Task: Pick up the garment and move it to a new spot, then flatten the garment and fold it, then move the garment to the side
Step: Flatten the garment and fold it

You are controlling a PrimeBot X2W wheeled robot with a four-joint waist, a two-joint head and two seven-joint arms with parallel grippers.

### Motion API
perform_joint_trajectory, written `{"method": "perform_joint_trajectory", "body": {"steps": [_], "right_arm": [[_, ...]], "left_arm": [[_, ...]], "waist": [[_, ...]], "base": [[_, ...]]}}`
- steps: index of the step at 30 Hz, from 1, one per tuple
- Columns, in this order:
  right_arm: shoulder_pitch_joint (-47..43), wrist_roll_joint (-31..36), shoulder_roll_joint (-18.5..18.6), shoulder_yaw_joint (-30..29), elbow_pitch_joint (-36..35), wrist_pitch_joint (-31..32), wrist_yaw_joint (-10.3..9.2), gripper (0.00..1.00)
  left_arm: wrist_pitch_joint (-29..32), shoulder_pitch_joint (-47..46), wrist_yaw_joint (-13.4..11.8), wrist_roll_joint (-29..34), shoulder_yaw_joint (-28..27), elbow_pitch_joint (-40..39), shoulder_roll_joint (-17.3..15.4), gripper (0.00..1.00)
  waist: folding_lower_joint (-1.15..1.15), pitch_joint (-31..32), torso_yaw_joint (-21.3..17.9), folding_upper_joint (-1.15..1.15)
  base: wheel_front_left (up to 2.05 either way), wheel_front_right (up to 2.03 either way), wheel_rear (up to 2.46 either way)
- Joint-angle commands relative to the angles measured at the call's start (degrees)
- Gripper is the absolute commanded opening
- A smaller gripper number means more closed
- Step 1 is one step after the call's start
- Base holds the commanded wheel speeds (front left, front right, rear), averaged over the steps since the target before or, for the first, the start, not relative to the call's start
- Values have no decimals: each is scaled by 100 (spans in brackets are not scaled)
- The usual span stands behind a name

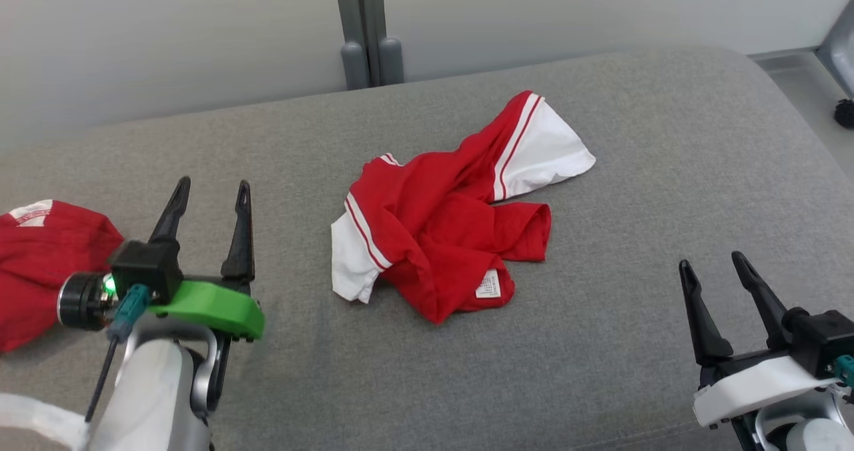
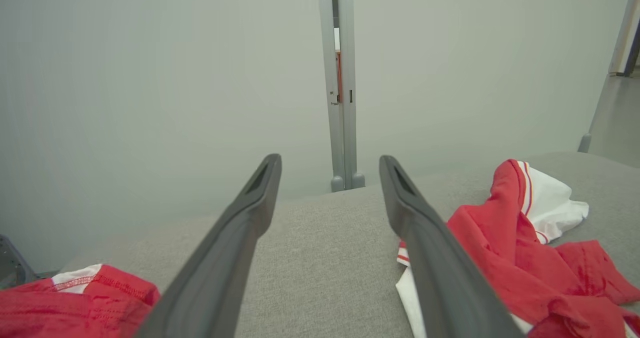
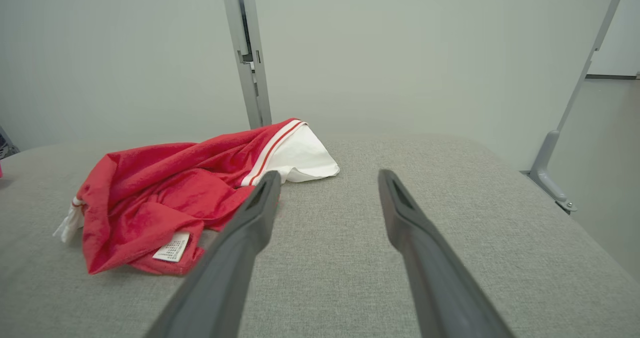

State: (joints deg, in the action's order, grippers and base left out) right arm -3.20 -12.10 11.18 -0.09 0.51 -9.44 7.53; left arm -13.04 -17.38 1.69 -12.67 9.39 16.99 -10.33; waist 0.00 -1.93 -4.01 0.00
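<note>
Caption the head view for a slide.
Crumpled red-and-white shirt on grey cushion, left hand and right hand open beside it.

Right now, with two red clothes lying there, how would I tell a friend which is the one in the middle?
Look at the wide grey cushion. Near its middle lies a crumpled red shirt, apart from the other red garment at the left edge. It alone shows two white sleeves trimmed with red stripes and a small white label.

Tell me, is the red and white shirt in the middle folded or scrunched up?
Scrunched up. The red and white fabric shirt lies bunched and wrinkled on the grey cushion, one white sleeve sticking out.
</note>
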Motion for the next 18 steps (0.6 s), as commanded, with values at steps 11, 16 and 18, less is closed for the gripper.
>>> {"method": "perform_joint_trajectory", "body": {"steps": [11,16,18], "right_arm": [[480,-284,156,-1,241,-304,-8,100],[665,-361,155,68,402,-422,-8,100],[714,-376,140,81,459,-459,-8,100]], "left_arm": [[302,-1573,300,197,422,1550,-3,100],[314,-1865,419,180,620,2377,35,100],[323,-1932,439,161,676,2675,63,100]], "waist": [[0,-1085,-809,0],[0,-1261,-927,0],[0,-1291,-951,0]], "base": [[0,0,0],[0,0,0],[0,0,0]]}}
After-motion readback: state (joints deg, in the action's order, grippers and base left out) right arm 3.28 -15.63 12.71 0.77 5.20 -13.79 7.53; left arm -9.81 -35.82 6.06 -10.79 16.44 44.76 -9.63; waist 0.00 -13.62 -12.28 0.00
